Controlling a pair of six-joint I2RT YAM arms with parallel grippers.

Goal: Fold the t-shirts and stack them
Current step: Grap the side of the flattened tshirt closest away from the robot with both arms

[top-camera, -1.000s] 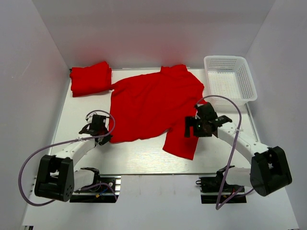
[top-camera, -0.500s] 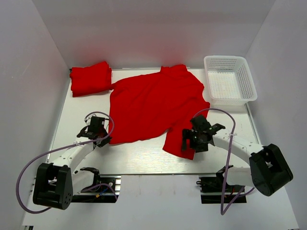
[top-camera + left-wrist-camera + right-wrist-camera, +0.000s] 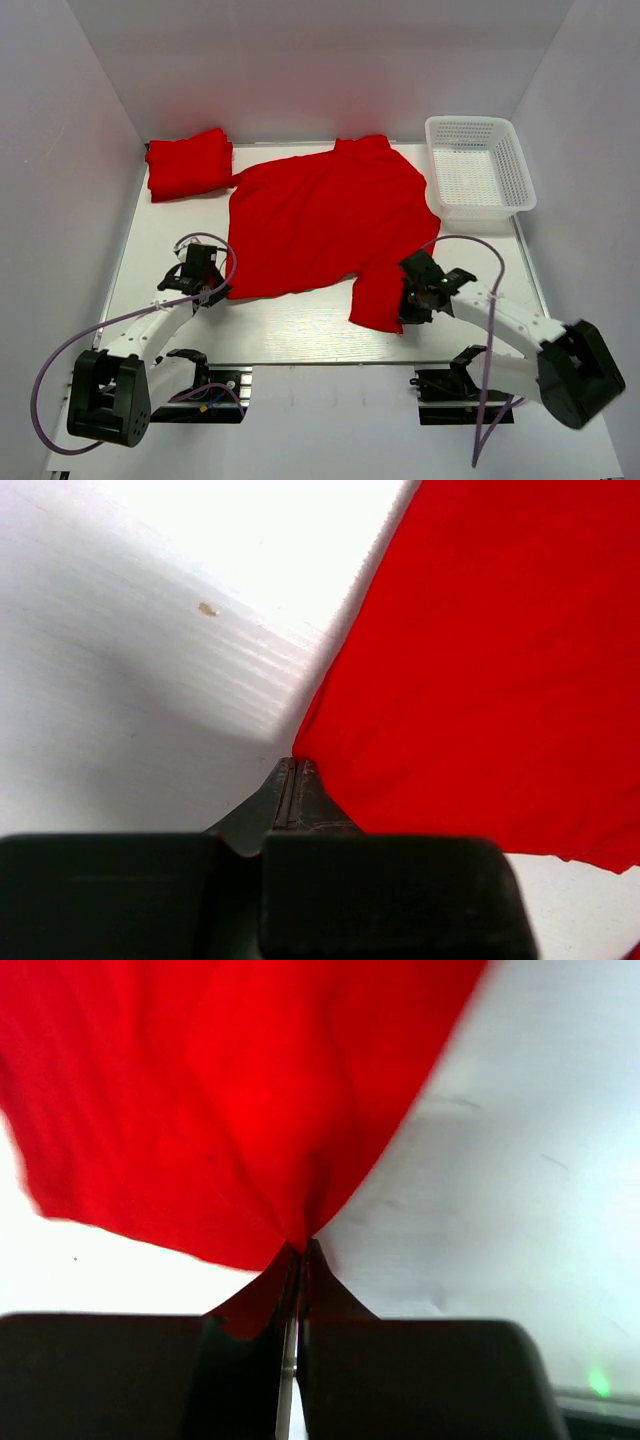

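One red t-shirt (image 3: 320, 225) lies spread over the middle of the white table (image 3: 290, 325). A folded pile of t-shirts (image 3: 188, 163) rests at the back left. My left gripper (image 3: 213, 289) sits at the spread shirt's near left corner. In the left wrist view its jaws (image 3: 295, 767) are shut, with the cloth's corner (image 3: 480, 660) meeting the tips. My right gripper (image 3: 407, 301) is at the near right sleeve. In the right wrist view it (image 3: 303, 1247) is shut on a pinched fold of red cloth (image 3: 220, 1090).
A white mesh basket (image 3: 478, 165) stands at the back right, close to the shirt's right shoulder. White walls close in the table on three sides. Both arm bases and their cables lie along the near edge.
My right gripper came down toward the near edge and shut on the sleeve, which has bunched and shifted slightly right. The left gripper stayed shut and barely moved.
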